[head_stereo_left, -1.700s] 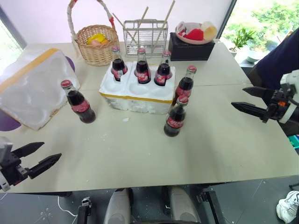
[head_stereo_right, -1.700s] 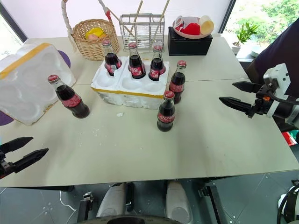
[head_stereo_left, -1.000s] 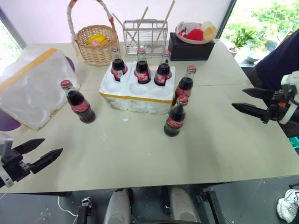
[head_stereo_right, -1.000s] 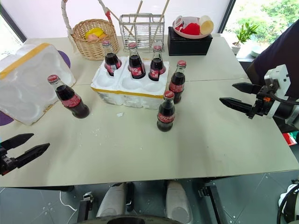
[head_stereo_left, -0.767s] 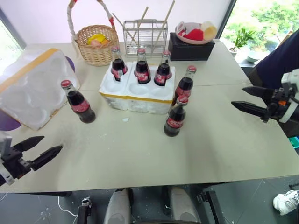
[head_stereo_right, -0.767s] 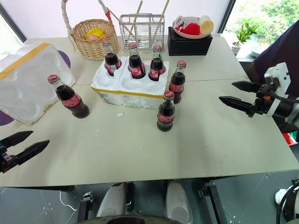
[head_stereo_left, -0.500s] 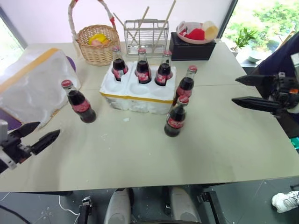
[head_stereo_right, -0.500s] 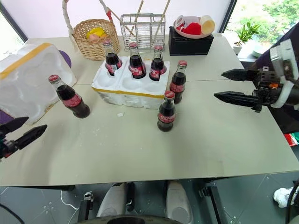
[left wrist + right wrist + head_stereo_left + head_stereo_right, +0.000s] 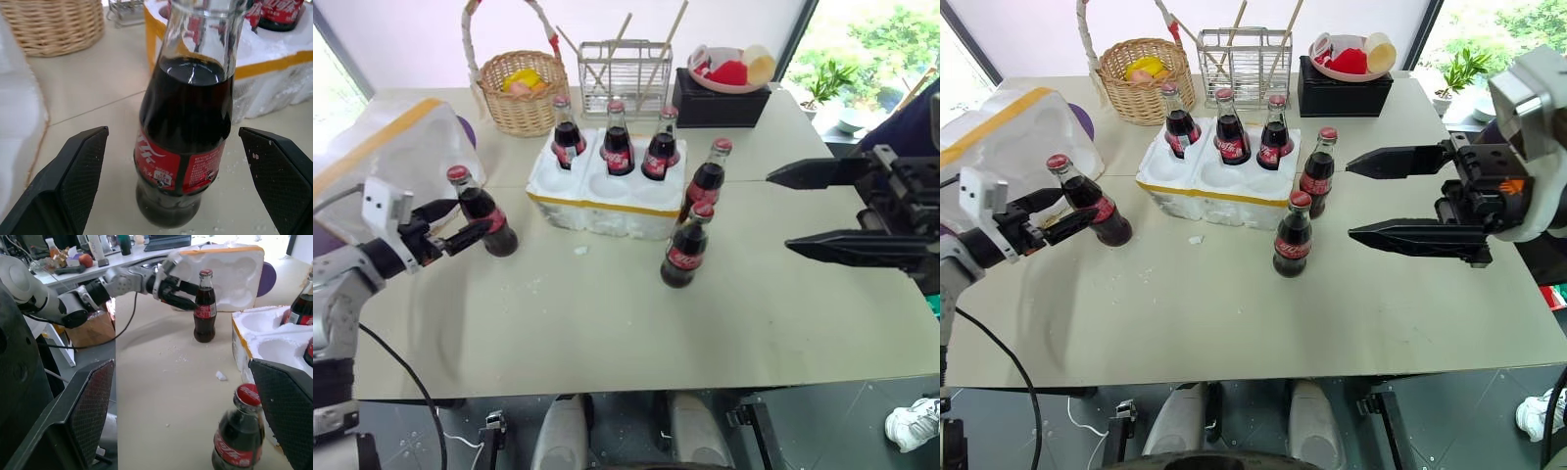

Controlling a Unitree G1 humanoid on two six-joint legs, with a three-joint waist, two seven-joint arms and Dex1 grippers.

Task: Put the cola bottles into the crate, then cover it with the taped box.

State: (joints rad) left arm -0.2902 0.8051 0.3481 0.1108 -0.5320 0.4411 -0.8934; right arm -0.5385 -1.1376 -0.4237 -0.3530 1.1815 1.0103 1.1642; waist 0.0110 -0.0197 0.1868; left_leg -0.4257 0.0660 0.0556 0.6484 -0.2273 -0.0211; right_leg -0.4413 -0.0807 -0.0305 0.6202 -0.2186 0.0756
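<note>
Beige counter [image 9: 607,323]: it is spanning the scene, with a seam running across it at mid-depth and white foam crumbs lying in front of the crate.
Room: a pale wall is standing behind the counter, windows are showing greenery at the right, and dark floor tiles are showing below the near edge.
Taped box [image 9: 382,162]: it is lying at the counter's left edge, tilted, one yellow band crossing its top.
Crate [image 9: 607,196]: it is sitting at the counter's middle, holding three cola bottles [image 9: 617,142] upright in its far row of wells, while the near wells are standing open.
Wicker basket [image 9: 519,93]: it is standing behind the crate, to the left.
Wire rack [image 9: 626,69]: it is standing beside the basket, with sticks leaning in it.
Black box [image 9: 720,98]: it is carrying a bowl at the far right.
Loose bottles: two are standing just right of the crate, one [image 9: 705,181] behind the other [image 9: 683,250]; a third, the left bottle [image 9: 481,211], is standing between crate and taped box.
Left gripper [image 9: 460,227]: its fingers are standing wide apart on either side of the left bottle, gripping nothing.
Right gripper [image 9: 1386,196]: its fingers are spread wide, empty, pointing leftward near the two loose bottles.
</note>
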